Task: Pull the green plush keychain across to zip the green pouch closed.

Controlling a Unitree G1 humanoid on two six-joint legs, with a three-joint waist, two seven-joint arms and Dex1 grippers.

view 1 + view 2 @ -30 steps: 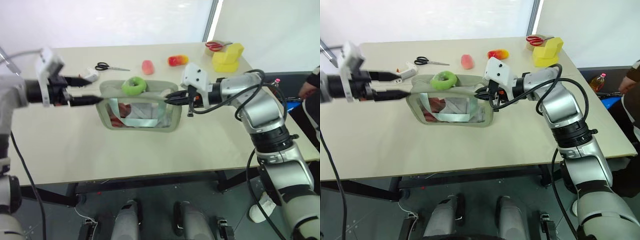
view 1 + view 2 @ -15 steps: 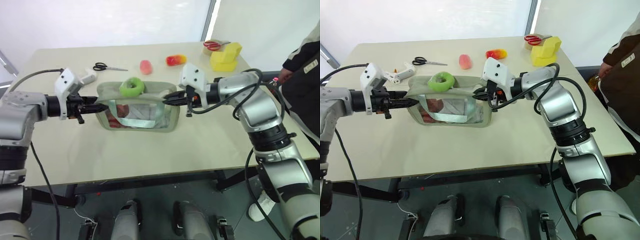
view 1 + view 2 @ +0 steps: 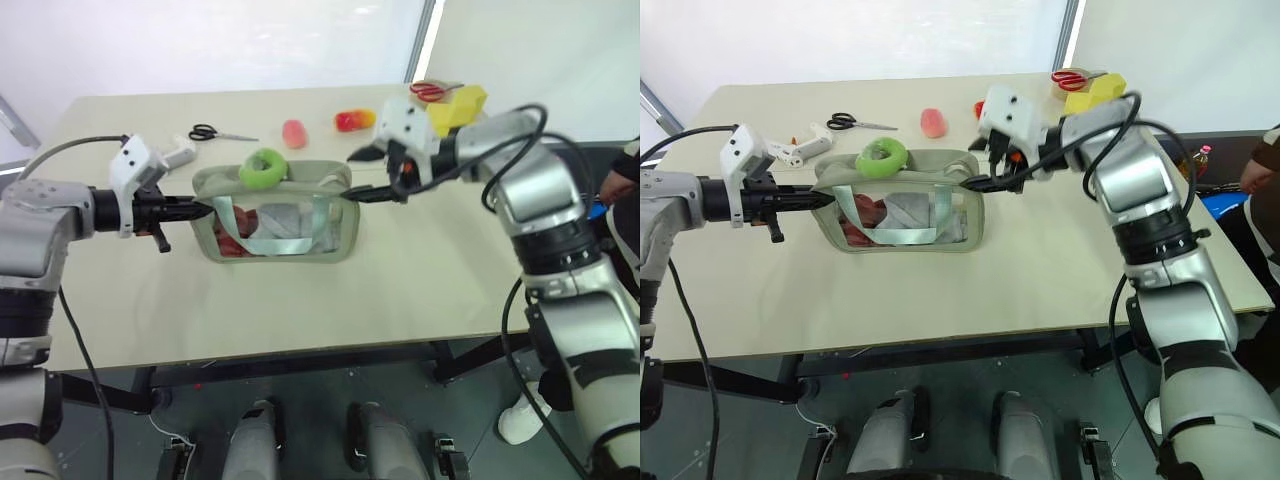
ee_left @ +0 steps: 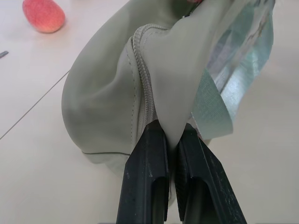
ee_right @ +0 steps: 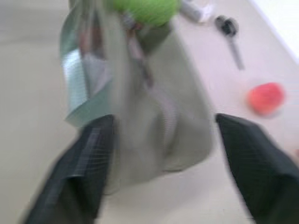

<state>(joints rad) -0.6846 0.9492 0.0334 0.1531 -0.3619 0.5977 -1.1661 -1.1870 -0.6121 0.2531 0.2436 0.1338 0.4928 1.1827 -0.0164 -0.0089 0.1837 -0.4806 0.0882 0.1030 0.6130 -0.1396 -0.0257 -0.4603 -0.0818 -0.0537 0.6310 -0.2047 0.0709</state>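
1. Setting: a pale counter [image 3: 300, 300] before a white backdrop. On its far side lie black scissors [image 3: 215, 134], a pink toy [image 3: 295, 133], a red-yellow toy [image 3: 350, 121] and a yellow block [image 3: 462, 106].
2. Pouch [image 3: 280, 250]: stands on the counter between the two hands, window side facing the robot, with one teal strap looped across the window.
3. Keychain [image 3: 265, 168]: rests on the pouch's top edge, nearer the left hand's end than the right hand's.
4. Left hand [image 3: 203, 209]: fingers [image 4: 149, 177] together, clamped on a fold of pouch fabric beside the zipper at that end.
5. Right hand [image 3: 362, 172]: fingers apart, holding nothing, just above the pouch's opposite top corner.
6. Handling, as judged: the pouch is soft, light cloth. It will buckle and slide unless kept anchored. The window looks slick, a poor place to grip.
7. The keychain is fuzzy and squashy. Pinch through the ring, close to the zipper pull, so the pull runs along the zipper line rather than upward.
8. Risk: a loose pinch on the fluff could slip off.
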